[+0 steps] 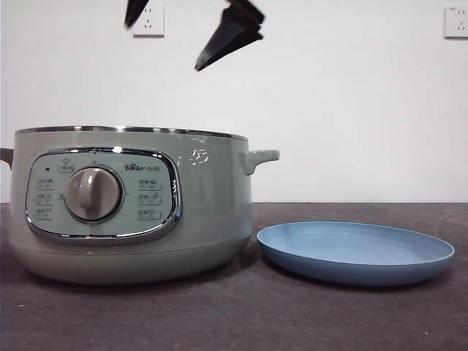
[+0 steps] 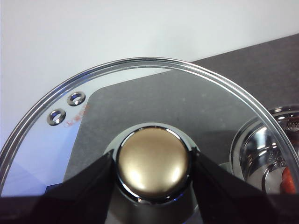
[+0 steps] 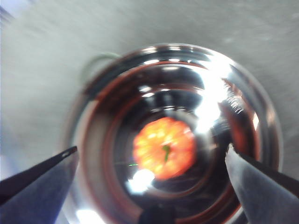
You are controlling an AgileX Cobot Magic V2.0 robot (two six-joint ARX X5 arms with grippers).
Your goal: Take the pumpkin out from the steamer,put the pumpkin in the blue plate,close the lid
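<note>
From the front, the steamer point(image 1: 131, 205) stands nearest, lidless, its control panel point(image 1: 102, 194) and dial point(image 1: 93, 194) facing the camera. The blue plate point(image 1: 356, 252) lies bare on the table point(image 1: 292, 322) just beside the steamer. Above the steamer hangs the right gripper point(image 1: 191, 33), black tips spread.

At the left wrist, the left gripper point(image 2: 153, 163) is clamped on the knob point(image 2: 153, 162) of the lid point(image 2: 140, 93), held away from the steamer.

At the right wrist, jaws gape wide above the steamer's shiny bowl; the pumpkin point(image 3: 164, 148) sits at its bottom, untouched.
</note>
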